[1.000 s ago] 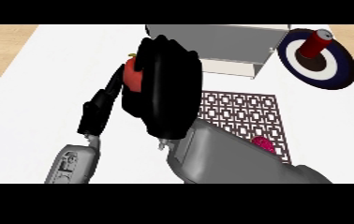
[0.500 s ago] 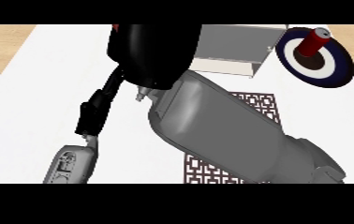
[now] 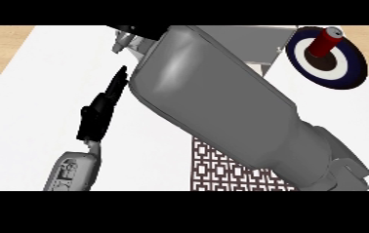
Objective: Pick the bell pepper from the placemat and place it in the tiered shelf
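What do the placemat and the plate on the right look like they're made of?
The placemat looks like woven or printed fabric: a flat, matte, dark red and white lattice pattern. The plate looks like glazed ceramic, with smooth dark blue and white rings; the finish could equally be plastic.

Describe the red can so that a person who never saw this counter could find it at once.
Look to the far right corner of the white counter, beside the grey tiered shelf. A round dark blue plate with a white ring lies there, and the red can stands upright on it. Nothing else visible is red.
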